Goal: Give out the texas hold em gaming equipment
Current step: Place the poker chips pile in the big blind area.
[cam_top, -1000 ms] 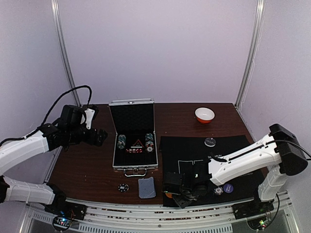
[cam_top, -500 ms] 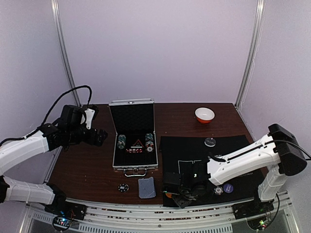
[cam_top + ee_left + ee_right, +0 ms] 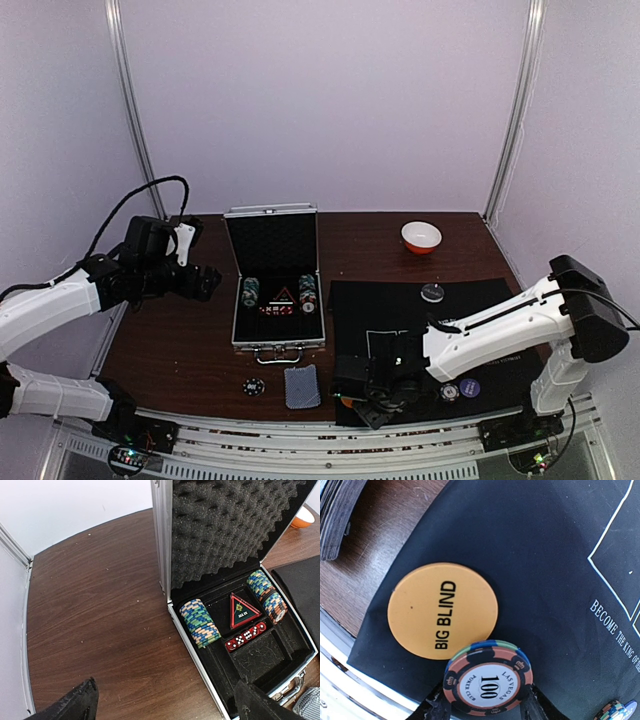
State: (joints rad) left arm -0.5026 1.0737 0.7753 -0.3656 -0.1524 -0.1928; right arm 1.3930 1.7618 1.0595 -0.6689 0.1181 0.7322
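My right gripper (image 3: 375, 393) is shut on a small stack of poker chips (image 3: 488, 684) with an orange-and-black "100" chip on top, low over the near left corner of the black mat (image 3: 430, 320). The stack sits just beside the orange "BIG BLIND" disc (image 3: 442, 611), overlapping its edge in the right wrist view. The grey-blue-backed cards (image 3: 301, 386) lie on the wood left of the mat, next to a single dark chip (image 3: 254, 386). A second chip stack (image 3: 450, 392) and a purple-blue disc (image 3: 470, 387) lie on the mat at the right. A dark disc (image 3: 432, 292) lies at its far edge. My left gripper (image 3: 205, 283) is open and empty, above the table left of the case.
The open silver case (image 3: 272, 245) stands centre-left with chip stacks (image 3: 200, 622), red dice (image 3: 245, 636) and a triangular "ALL IN" marker (image 3: 242, 611) inside. A white-and-orange bowl (image 3: 421, 236) sits at the back right. The table's near edge is close to the right gripper.
My right gripper has edged slightly left with the chips held. The left arm has not moved.
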